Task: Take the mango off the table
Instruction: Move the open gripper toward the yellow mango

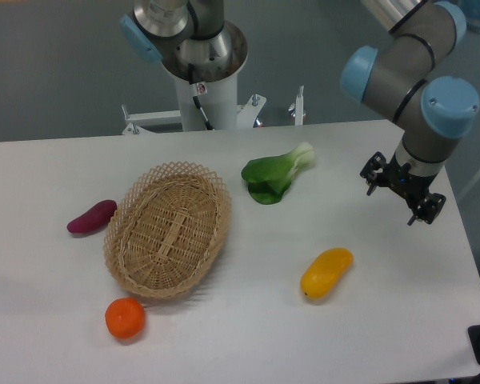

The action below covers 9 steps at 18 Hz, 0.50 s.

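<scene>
The mango (326, 273) is a glossy yellow-orange oval lying on the white table (248, 336), right of centre and toward the front. My gripper (400, 200) hangs above the table's right side, up and to the right of the mango and apart from it. Its fingers (374, 178) are spread and hold nothing.
A wicker basket (169, 228) sits left of centre. A purple sweet potato (92, 216) lies to its left and a round orange tangerine (126, 318) in front of it. A green bok choy (278, 176) lies behind the mango. The arm's base (204, 72) stands at the back edge.
</scene>
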Tool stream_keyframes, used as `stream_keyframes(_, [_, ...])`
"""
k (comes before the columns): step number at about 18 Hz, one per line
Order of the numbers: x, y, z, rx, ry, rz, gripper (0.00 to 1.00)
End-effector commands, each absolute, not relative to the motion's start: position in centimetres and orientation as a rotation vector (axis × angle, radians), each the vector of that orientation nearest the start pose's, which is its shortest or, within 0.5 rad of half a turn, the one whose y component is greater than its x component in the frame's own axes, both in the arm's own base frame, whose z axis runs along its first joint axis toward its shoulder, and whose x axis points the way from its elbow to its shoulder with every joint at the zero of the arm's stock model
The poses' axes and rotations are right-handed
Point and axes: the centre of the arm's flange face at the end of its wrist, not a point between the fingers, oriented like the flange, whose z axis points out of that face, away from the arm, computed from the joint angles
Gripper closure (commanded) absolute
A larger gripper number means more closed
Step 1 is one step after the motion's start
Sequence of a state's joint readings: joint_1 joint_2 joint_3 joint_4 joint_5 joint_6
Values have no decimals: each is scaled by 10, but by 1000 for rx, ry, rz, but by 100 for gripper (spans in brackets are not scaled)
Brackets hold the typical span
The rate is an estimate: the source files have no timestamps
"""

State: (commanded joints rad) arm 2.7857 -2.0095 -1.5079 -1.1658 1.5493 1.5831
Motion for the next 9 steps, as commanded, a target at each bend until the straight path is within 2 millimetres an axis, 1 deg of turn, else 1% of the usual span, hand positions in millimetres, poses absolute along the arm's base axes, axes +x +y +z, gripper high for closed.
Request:
stream_keyframes(7, [-561, 352, 310, -3048, 561, 44, 0])
stream_keyframes(9, [-560, 353, 309, -3047, 530, 39, 0])
